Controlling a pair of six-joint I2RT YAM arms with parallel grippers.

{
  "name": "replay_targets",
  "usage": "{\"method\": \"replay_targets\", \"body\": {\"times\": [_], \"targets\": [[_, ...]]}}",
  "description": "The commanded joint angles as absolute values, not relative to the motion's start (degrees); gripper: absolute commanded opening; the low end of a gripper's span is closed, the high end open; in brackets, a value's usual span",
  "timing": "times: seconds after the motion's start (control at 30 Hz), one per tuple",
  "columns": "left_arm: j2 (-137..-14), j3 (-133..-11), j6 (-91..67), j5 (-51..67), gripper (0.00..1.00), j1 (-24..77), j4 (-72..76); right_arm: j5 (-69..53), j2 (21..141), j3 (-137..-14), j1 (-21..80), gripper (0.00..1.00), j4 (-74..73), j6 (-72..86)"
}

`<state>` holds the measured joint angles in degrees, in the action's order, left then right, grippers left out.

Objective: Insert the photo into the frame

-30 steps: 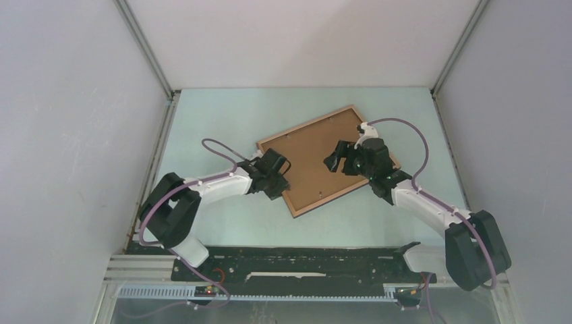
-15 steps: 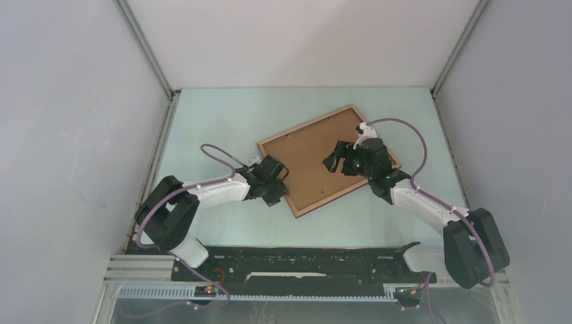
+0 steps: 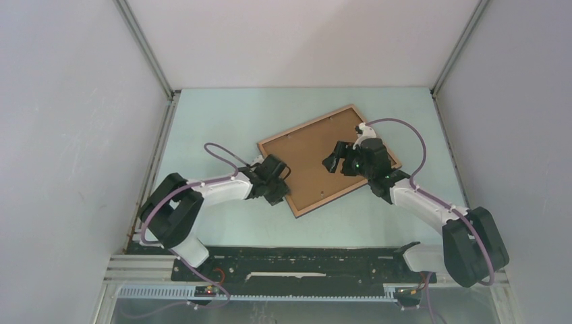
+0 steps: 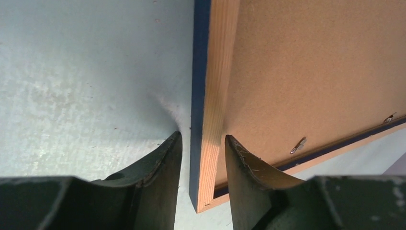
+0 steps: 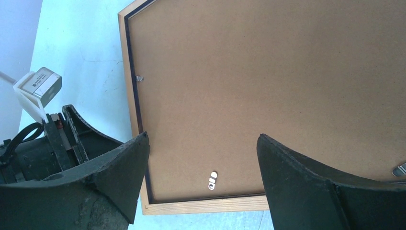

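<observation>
The left gripper [image 4: 201, 139] stands part-way open across the frame [image 4: 210, 72], close to that frame's near corner. One finger is on the outer side, next to the navy edge, with a thin strip of table [image 4: 86, 72] showing between them. The other finger is over the inner side, right against the light wood; whether it presses there I cannot tell. The right gripper [image 5: 203, 158] is spread wide with nothing in it, hovering over the brown backing board [image 5: 263, 72], its fingers [image 5: 119, 167] apart from the surface. From above, the left gripper [image 3: 280, 185] sits at the frame's left edge and the right gripper [image 3: 334, 156] is over the right half of the board [image 3: 307, 165]. The frame [image 3: 306, 124] lies flat, back side up, turned at an angle in the middle of the pale blue-green table [image 3: 216, 121], with the board filling its opening. Whatever lies under the board is hidden. A small metal tab [image 5: 212, 180] lies on the board near the frame's rail [image 5: 206, 205], and another tab [image 4: 299, 143] shows in the left wrist view. Purple cables [image 3: 219, 150] loop along both arms, and white walls close in the table.
</observation>
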<state>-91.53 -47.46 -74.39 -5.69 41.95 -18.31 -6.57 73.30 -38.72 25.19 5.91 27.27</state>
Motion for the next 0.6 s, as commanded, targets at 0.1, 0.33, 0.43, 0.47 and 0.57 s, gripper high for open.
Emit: {"method": "replay_targets", "body": {"times": [0.1,0.33,0.43,0.47,0.57], "targets": [[-94.1,-50.1,-72.2,-5.7,0.4,43.5,-19.5,-7.1,73.7,-38.8,24.9,0.9,8.1,27.6],[-94.7,-53.9,-60.6,-9.4,0.19,43.0,-27.0,-7.1,74.1,-38.8,24.9,0.89,8.0,27.6],[-95.1,-55.2,-52.1,-9.6,0.05,41.0,-29.1,-7.1,73.8,-38.7,24.9,0.9,7.8,27.6],[-95.2,-55.5,-49.2,-9.4,0.01,40.2,-29.5,-7.0,73.7,-38.8,24.9,0.89,7.8,27.6],[-95.6,-57.5,-38.5,-10.8,0.0,37.6,-31.6,-6.7,73.5,-38.7,24.9,0.9,7.5,27.4]]}}
